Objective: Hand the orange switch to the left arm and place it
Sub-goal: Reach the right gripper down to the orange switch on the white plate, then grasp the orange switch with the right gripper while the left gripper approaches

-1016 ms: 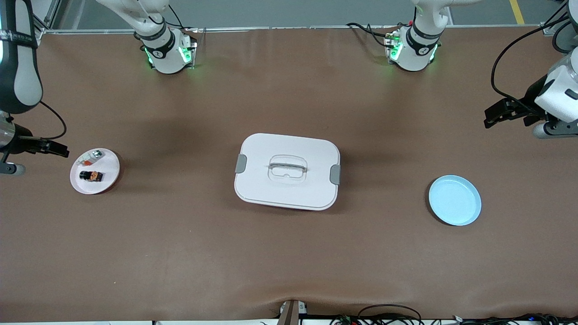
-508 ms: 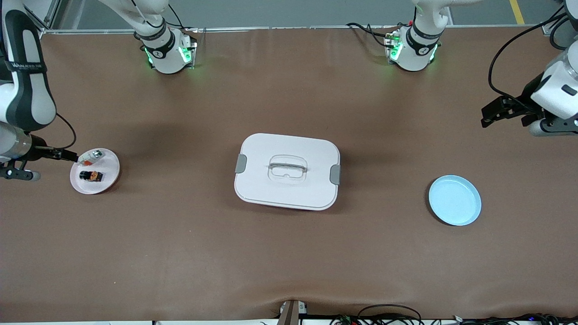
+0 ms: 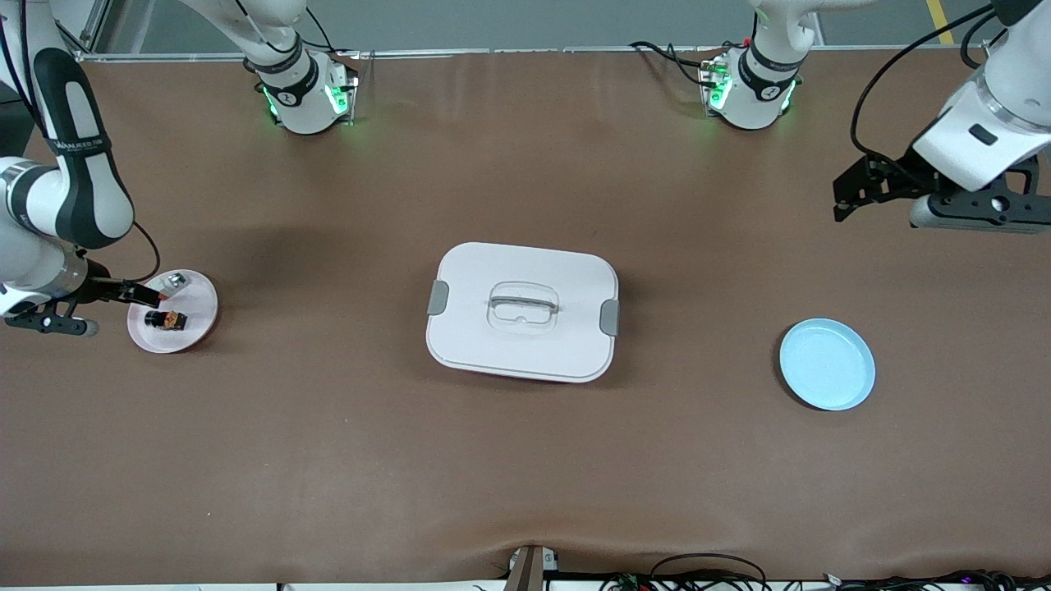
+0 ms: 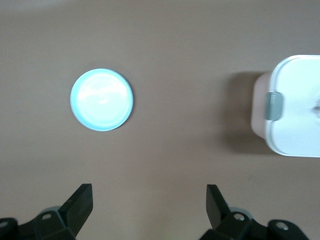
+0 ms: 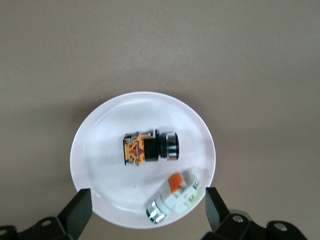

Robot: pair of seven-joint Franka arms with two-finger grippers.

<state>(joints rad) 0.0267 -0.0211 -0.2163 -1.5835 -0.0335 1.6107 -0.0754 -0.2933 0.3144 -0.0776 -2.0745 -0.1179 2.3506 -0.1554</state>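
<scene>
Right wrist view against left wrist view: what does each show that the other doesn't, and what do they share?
Only the right wrist view shows the white plate carrying the orange switch and, beside it, a silver-and-clear part, with the right gripper open above the plate's edge.

Only the left wrist view shows the blue plate, nothing on it, and one end of the box with a grey clip, seen past the open left gripper.

Both share the brown table and an open pair of black fingers holding nothing.
</scene>
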